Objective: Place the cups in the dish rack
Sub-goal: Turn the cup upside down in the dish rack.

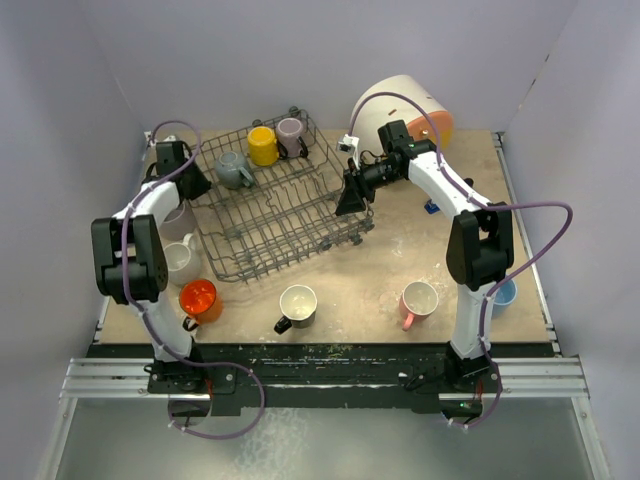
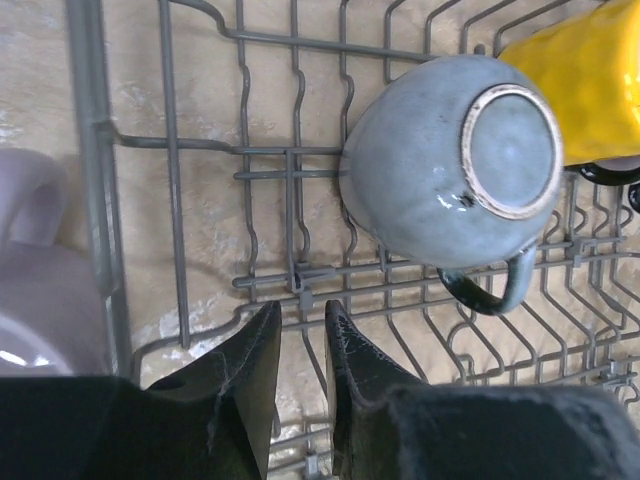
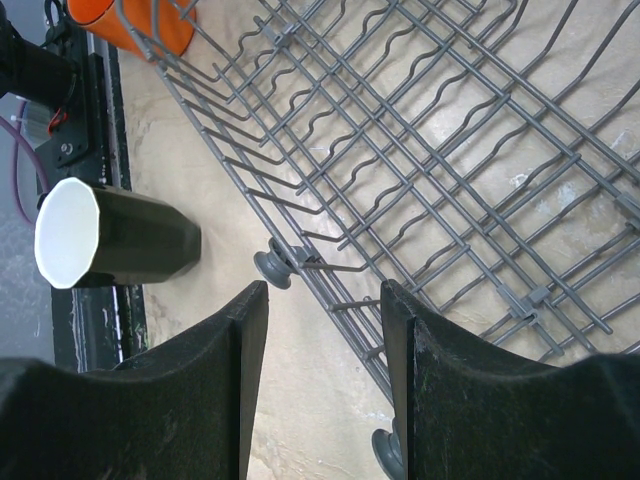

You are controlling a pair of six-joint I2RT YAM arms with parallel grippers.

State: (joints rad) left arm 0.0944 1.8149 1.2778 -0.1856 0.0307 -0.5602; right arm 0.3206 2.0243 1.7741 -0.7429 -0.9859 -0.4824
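Observation:
The grey wire dish rack (image 1: 275, 215) lies left of centre and holds an upturned grey-blue cup (image 1: 233, 168) (image 2: 450, 170), a yellow cup (image 1: 263, 145) (image 2: 580, 80) and a mauve cup (image 1: 290, 135). On the table stand an orange cup (image 1: 198, 298) (image 3: 130, 25), a black cup with a white inside (image 1: 297, 305) (image 3: 110, 245), a pink cup (image 1: 419, 300), a light blue cup (image 1: 504, 293) and two pale cups (image 1: 180, 240). My left gripper (image 1: 190, 182) (image 2: 302, 310) hovers over the rack's left side, its jaws a narrow gap apart and empty. My right gripper (image 1: 352, 200) (image 3: 324, 290) stands open astride the rack's right edge (image 3: 340, 310).
A big white cylinder with orange fronts (image 1: 405, 105) lies at the back right. A pale cup (image 2: 40, 290) sits just outside the rack's left rail (image 2: 95, 200). The rack's small wheels (image 3: 272, 268) rest on the table. Purple walls close in three sides.

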